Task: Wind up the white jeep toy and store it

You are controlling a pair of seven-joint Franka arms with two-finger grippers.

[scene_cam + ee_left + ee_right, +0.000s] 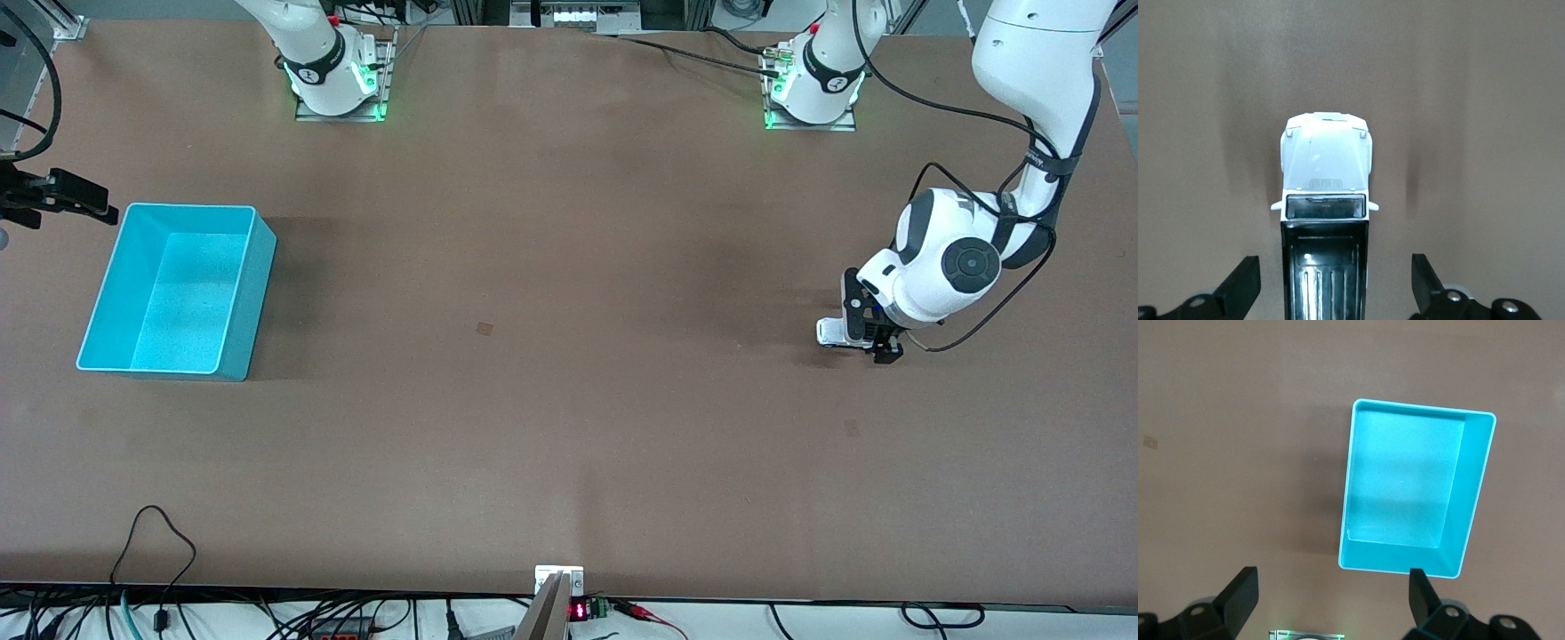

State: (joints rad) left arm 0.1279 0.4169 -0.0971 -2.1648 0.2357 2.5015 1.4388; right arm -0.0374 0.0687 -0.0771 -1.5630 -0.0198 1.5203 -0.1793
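Item: white jeep toy (1326,200), on the table (569,356) at right of the front view, far from the teal bin (244,293) at left. Left gripper (867,342) stood low over it, fingers (1238,287) apart astride the black rear, not touching. Advice: centre the body between the jaws, close squarely on its flanks. Right gripper (1331,607) waited spread above the bin. Grille badge unreadable; no other writing.

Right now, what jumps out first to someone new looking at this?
The teal bin sits empty at the right arm's end of the table, with the right gripper open above it. At the left arm's end, the left gripper is down at the table, fingers open on either side of the white jeep toy, not yet gripping.
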